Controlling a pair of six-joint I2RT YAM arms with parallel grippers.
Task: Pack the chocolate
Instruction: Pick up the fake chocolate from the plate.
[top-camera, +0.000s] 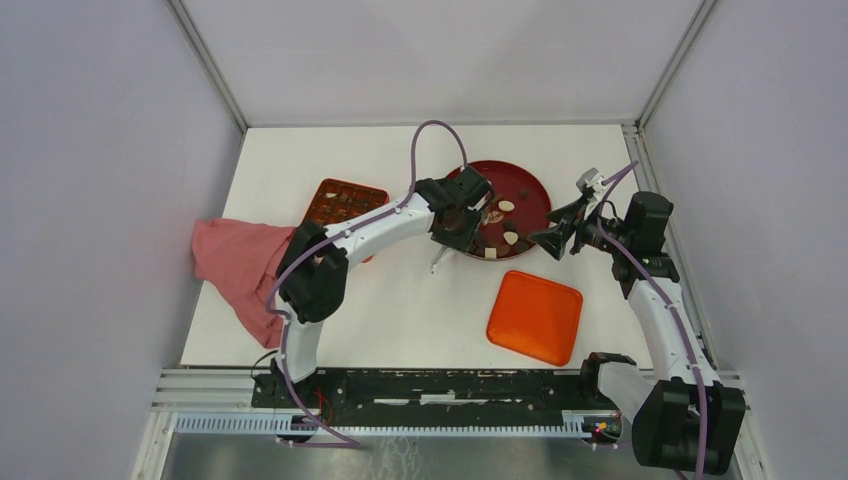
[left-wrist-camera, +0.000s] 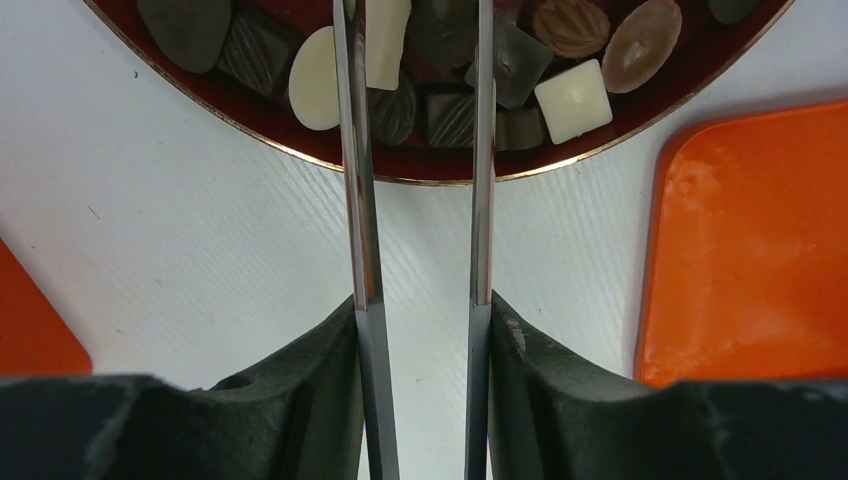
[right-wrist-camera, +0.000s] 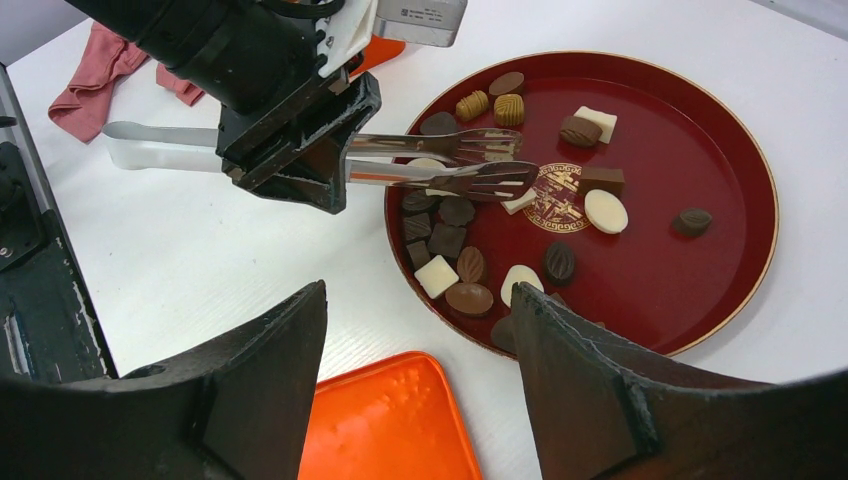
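Observation:
The chocolate (right-wrist-camera: 470, 297), several dark, brown and cream pieces, lies on the round dark-red plate (right-wrist-camera: 700, 130); most are bunched at its near-left side (left-wrist-camera: 575, 100). My left gripper (top-camera: 455, 222) is shut on metal tongs (right-wrist-camera: 440, 160), whose two arms (left-wrist-camera: 357, 200) reach over the plate's left part with their tips apart above the pieces. I see nothing held between the tips. My right gripper (right-wrist-camera: 422, 290) is open and empty, hovering by the plate's right side (top-camera: 560, 235). The orange compartmented box (top-camera: 345, 203) sits left of the plate, partly hidden by the left arm.
A flat orange lid (top-camera: 535, 317) lies on the white table in front of the plate; it also shows in the left wrist view (left-wrist-camera: 745, 240). A pink cloth (top-camera: 235, 265) lies at the left edge. White walls enclose the table.

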